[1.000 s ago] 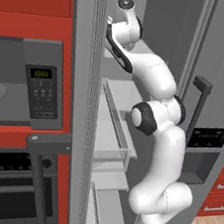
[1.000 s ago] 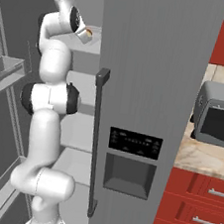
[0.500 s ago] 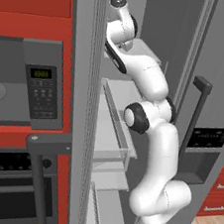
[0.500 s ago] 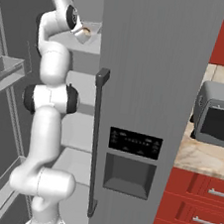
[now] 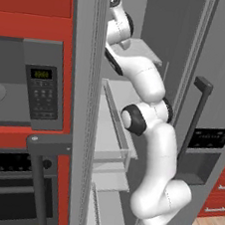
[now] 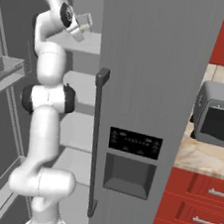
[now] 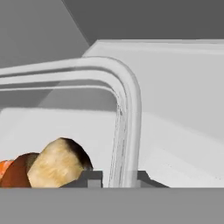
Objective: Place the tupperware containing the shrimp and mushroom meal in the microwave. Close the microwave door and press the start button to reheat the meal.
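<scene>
My claw [image 7: 117, 180] is raised high inside the open fridge, at the level of an upper shelf [image 5: 143, 47]. In the hand view its two dark fingertips [image 7: 91, 178] sit one on each side of the tupperware's [image 7: 127, 113] clear rim, close against the wall at a rounded corner. The jaws look narrowed onto that rim, so I appear to be gripping it, though only the very tips show and I cannot see actual contact.

Just past my left fingertip, inside the tub, lies the meal [image 7: 48, 164]: a tan and dark brown mushroom lump, with a sliver of orange shrimp beyond it at the frame edge. The tub's rim curves away from my claw to the left and up. Beyond it is pale shelf surface and the grey fridge wall.

From the right base view, the tub [image 6: 81, 24] is a small clear shape with a hint of orange, right at my wrist, over the shelf [image 6: 88, 42] edge. Whether it rests on the shelf or is lifted off it I cannot tell.

The microwave [image 5: 22, 85] is well off to the left of my claw and lower, beyond the fridge door [image 5: 82, 105], framed in red cabinets. Its keypad [image 5: 41, 91] shows a green display.
</scene>
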